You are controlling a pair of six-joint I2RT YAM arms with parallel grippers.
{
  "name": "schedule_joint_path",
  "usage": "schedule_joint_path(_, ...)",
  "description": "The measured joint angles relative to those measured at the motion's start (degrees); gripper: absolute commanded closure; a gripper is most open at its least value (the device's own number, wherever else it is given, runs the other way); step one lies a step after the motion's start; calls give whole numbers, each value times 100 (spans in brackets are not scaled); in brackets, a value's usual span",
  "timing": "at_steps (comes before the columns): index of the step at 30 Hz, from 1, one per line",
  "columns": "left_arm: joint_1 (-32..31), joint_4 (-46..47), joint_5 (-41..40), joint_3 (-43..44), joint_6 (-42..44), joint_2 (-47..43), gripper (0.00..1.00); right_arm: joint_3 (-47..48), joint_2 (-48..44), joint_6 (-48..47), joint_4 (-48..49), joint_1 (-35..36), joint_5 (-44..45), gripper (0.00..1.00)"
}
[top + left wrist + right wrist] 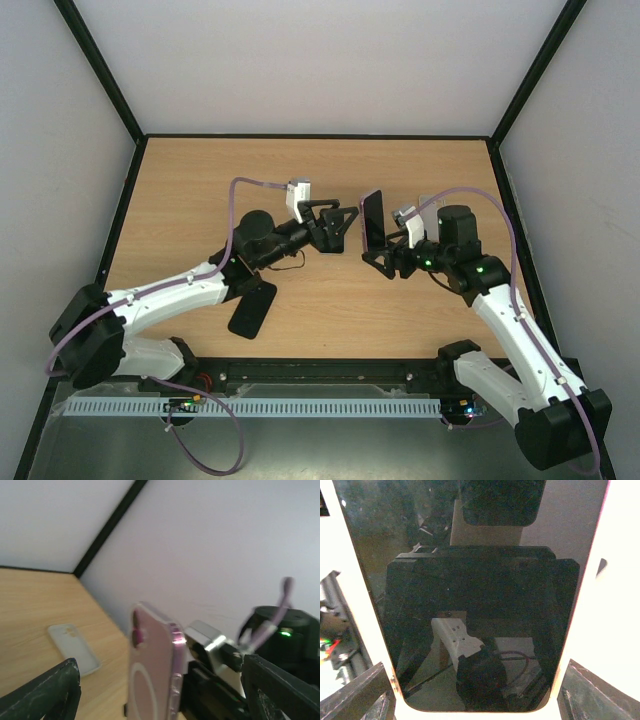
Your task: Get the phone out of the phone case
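The phone stands upright on its edge above the middle of the table, inside a pink phone case with a ring on its back. My right gripper is shut on its lower part. In the right wrist view the dark screen fills the frame between the fingers. My left gripper is open just left of the case's back, a little apart from it. Its two fingers stand wide at the bottom corners of the left wrist view.
A dark, flat, phone-shaped slab lies on the table under the left forearm. A pale flat case-like thing lies on the wood near the wall. Black frame edges border the table.
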Motion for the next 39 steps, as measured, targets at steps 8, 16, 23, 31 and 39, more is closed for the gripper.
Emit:
schedule_joint_path(8, -28, -1097, -514, 704, -140, 796, 32, -37, 2, -153, -74, 0, 979, 47)
schedule_joint_path(16, -199, -1198, -439, 1145, -236, 1526, 37, -37, 232, -297, -264, -24, 1537, 48)
schedule_joint_path(23, -267, -1329, -411, 1255, -326, 1751, 45, -37, 254, -442, -341, -4, 1615, 49)
schedule_joint_path(31, -267, -1475, -319, 1580, -389, 1967, 65, -37, 247, -516, -348, -4, 1670, 51)
schedule_joint_path(39, -267, -1578, -116, 1928, -466, 2234, 83, -37, 205, -511, -345, -4, 1777, 52)
